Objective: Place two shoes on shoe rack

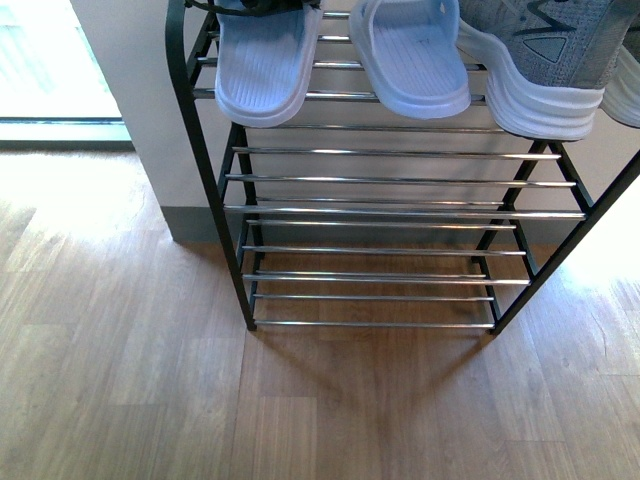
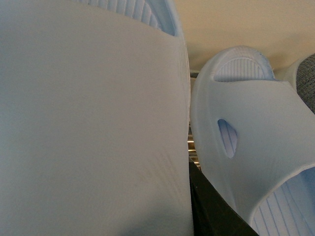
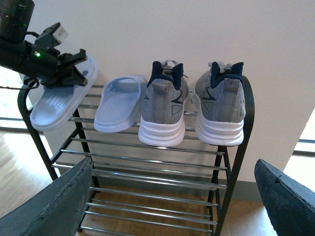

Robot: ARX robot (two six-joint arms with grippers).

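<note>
Wood floor, shoes [image 3: 192, 105] on rack [image 3: 147, 162], well beyond right fingers [image 3: 54, 201]

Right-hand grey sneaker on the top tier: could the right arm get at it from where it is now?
Probably yes. The right gripper is open and faces the right-hand sneaker heel-on, nothing between; the left arm is busy at the far slipper.

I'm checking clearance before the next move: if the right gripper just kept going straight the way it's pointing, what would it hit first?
Probably the grey sneakers on the shoe rack: the open right gripper faces them. Depth is unclear, so a bar might come first.
</note>
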